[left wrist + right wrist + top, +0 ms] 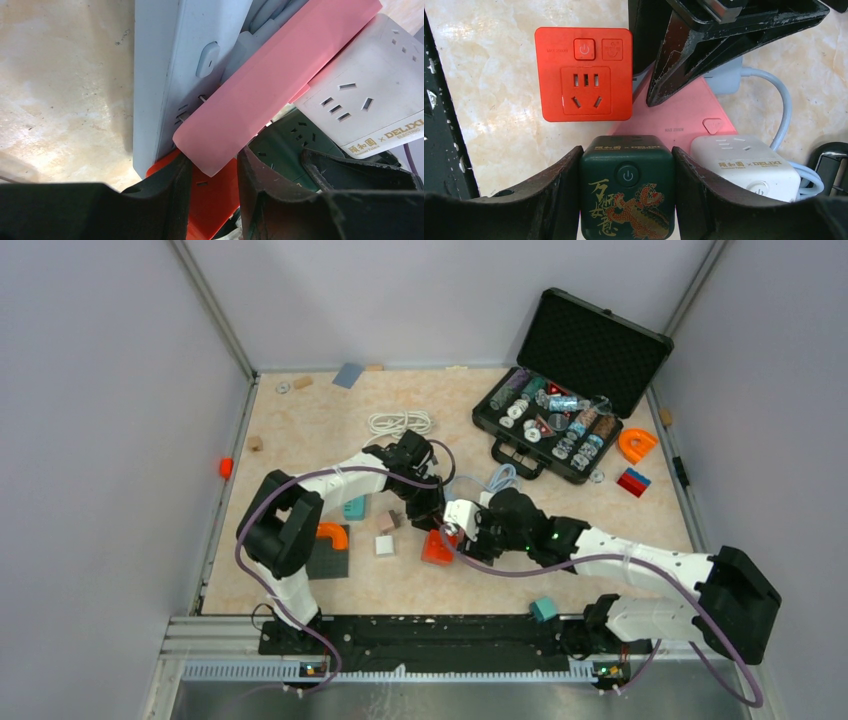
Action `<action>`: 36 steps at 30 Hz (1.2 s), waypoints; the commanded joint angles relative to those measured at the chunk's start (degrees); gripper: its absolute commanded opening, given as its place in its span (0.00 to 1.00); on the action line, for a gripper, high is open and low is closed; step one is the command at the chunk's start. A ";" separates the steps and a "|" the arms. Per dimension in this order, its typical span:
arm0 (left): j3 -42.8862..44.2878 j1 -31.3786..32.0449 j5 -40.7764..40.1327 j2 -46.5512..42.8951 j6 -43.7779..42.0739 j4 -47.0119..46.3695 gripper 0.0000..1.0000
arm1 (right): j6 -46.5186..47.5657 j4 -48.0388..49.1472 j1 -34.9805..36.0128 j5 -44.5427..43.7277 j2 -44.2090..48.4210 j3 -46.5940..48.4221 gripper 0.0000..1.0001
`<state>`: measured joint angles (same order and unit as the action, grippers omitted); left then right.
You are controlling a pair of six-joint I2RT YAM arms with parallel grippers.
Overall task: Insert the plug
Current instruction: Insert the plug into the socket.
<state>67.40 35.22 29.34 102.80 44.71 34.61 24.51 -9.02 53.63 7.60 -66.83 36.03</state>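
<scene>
My right gripper point(626, 151) is shut on a dark green cube socket point(626, 187) with a gold dragon print, which also shows in the left wrist view point(285, 145). A red cube socket point(584, 75) lies face up just ahead of it, left of a pink power strip point(684, 117). A white cube socket point(744, 165) rests on the strip's right. My left gripper point(214, 161) has both fingers against the corner of the pink strip point(280, 85), above the red cube point(215, 200). A grey-blue strip point(175, 65) lies beside it. Metal plug prongs show between the two strips.
An open black case point(570, 425) of small parts stands at the back right. A coiled white cable point(400, 423) lies behind the left arm. An orange arch point(637, 445), a red-blue block point(632, 481), a teal block point(543, 609) and a dark plate point(328, 558) lie around.
</scene>
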 commanded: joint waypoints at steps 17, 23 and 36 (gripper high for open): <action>2.46 -0.68 -9.83 4.02 -4.46 -0.66 0.38 | -2.33 -12.28 -0.87 -10.39 6.81 13.28 0.99; 2.23 -0.62 -9.57 4.27 -4.78 -0.65 0.38 | -5.27 -12.71 -3.03 -7.77 6.71 14.02 0.99; 2.45 -0.62 -9.39 3.94 -4.81 -0.86 0.39 | -35.52 -26.43 -16.80 -15.87 3.77 26.20 0.99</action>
<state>69.60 35.00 28.91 104.03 42.24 36.91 1.21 -27.90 39.94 -4.75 -61.39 55.02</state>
